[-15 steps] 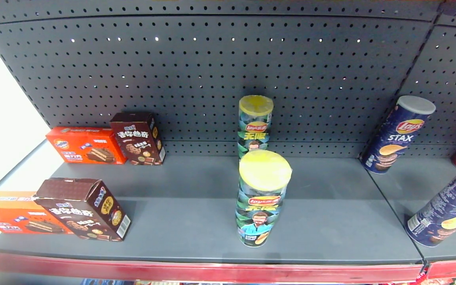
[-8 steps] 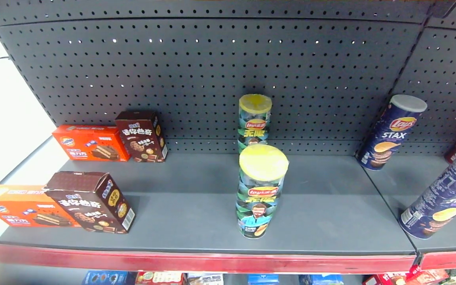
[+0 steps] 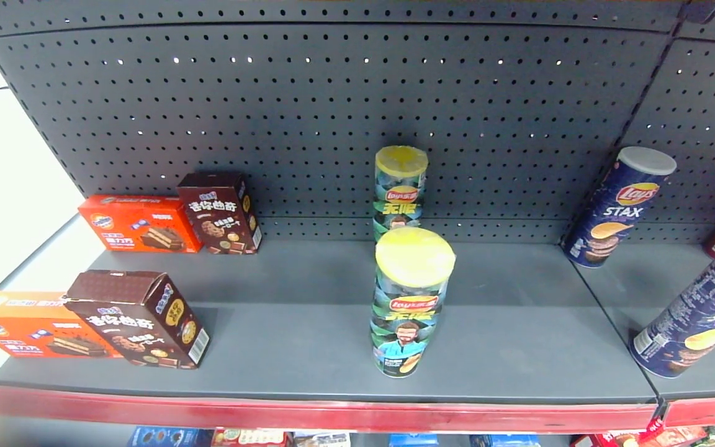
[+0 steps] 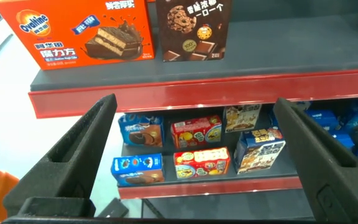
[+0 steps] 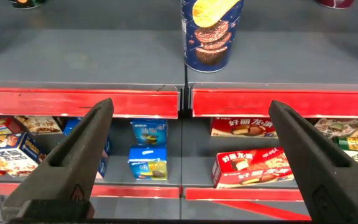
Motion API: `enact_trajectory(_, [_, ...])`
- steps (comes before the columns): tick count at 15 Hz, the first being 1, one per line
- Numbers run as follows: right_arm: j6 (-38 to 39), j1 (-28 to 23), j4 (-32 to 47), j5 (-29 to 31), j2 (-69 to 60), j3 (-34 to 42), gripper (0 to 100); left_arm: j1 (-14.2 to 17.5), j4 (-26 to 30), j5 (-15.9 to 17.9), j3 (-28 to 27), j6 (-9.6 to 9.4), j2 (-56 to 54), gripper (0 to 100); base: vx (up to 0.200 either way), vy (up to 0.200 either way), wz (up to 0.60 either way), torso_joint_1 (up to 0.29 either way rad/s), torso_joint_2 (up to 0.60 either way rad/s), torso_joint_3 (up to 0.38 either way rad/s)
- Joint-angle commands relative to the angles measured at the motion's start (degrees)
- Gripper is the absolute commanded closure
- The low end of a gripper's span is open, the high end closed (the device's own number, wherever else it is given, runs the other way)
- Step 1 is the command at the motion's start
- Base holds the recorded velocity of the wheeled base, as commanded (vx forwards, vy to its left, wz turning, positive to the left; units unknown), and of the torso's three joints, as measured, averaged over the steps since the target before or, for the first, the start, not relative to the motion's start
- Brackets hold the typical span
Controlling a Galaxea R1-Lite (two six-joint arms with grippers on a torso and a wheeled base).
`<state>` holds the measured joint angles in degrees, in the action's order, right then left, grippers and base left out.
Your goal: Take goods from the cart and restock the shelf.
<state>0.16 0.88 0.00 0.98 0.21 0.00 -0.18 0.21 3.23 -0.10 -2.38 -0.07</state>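
Spread wide and holding nothing at both left gripper (image 4: 194,106) and right gripper (image 5: 191,106), low before the grey metal shelf with red front lip (image 3: 320,415); probably time to fetch stock from the cart; grip a tube across its side, keep it upright, set it in line with the green cardboard crisp tubes with yellow lids (image 3: 411,310); standing mid-shelf, one behind another, long axis vertical, lids up, labels outward.
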Motion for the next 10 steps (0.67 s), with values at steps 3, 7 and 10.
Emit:
enact_trajectory(3, [0.0,0.0,0.0,0.1,0.1,0.0,0,0.0,0.0,0.0,0.0,0.18,0.1,0,0.0,0.0,0.0,0.0,0.0,0.0])
enact_trajectory(7, [0.2,0.0,0.0,0.1,0.1,0.0,0,0.0,0.0,0.0,0.0,0.18,0.1,0,0.0,0.0,0.0,0.0,0.0,0.0])
enact_trajectory(10, [0.4,0.0,0.0,0.1,0.1,0.0,0,0.0,0.0,0.0,0.0,0.18,0.1,0,0.0,0.0,0.0,0.0,0.0,0.0])
